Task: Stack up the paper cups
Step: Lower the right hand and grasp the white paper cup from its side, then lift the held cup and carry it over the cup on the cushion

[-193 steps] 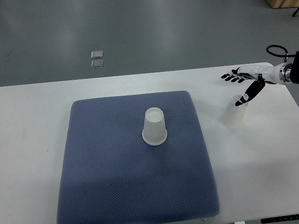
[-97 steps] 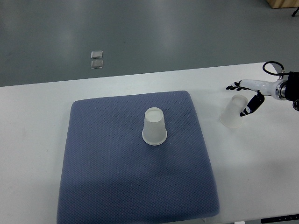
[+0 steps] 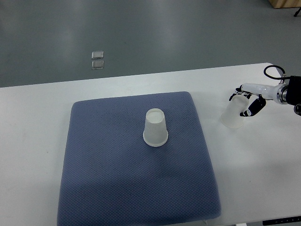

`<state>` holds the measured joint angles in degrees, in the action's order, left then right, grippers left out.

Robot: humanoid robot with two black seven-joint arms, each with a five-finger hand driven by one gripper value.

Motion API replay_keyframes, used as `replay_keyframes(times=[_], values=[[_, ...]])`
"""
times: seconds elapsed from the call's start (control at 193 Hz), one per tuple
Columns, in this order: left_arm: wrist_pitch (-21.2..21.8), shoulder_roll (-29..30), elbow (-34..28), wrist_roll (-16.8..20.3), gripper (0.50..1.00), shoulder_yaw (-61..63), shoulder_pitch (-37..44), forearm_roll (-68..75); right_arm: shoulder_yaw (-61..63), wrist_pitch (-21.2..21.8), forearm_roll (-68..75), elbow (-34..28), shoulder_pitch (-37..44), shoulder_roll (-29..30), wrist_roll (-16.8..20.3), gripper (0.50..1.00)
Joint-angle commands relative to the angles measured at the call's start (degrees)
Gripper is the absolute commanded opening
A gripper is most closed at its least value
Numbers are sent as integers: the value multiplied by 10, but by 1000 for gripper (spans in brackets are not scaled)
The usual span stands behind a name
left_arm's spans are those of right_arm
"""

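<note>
Right robot hand (image 3: 245, 100) grasping paper cup (image 3: 233, 114) on table (image 3: 263, 155), w/ fingers curled round it.

Tabletop (image 3: 42, 141): white and smooth, filling the lower part of the view; its far edge runs slightly uphill from left to right.
Mat (image 3: 122, 179): blue-grey woven fabric pad with rounded corners, lying flat on the tabletop left of centre, its near edge close to the tabletop's front edge.
Floor (image 3: 155, 33): grey-green and glossy, with pale reflections, seen beyond the tabletop's far edge.
Floor plates (image 3: 98, 60): two small, pale, squarish pieces on the floor, one just behind the other, upper left.
Wooden object (image 3: 282, 3): tan corner cut off by the top right edge; too little shows to tell what it is.
</note>
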<state>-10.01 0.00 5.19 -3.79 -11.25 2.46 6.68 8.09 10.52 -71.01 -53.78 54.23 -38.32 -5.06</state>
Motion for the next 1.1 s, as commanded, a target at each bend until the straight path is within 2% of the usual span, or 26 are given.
replay_keyframes(times=[0.0, 0.176, 0.295, 0.45, 0.626, 0.854, 1.092], values=[[0, 0, 0, 0, 1000, 0, 0, 0, 0, 0, 0, 0, 1, -1, -4, 725], [0, 0, 0, 0, 1000, 0, 0, 0, 5, 6, 2, -1, 14, -6, -16, 725], [0, 0, 0, 0, 1000, 0, 0, 0, 8, 23, 5, -12, 47, -10, -44, 725], [0, 0, 0, 0, 1000, 0, 0, 0, 12, 73, 8, -63, 97, -40, -80, 725], [0, 0, 0, 0, 1000, 0, 0, 0, 12, 94, 8, -127, 141, -45, -115, 727], [0, 0, 0, 0, 1000, 0, 0, 0, 12, 122, 8, -179, 185, -30, -118, 733], [0, 0, 0, 0, 1000, 0, 0, 0, 10, 171, 7, -186, 220, 13, -114, 738]])
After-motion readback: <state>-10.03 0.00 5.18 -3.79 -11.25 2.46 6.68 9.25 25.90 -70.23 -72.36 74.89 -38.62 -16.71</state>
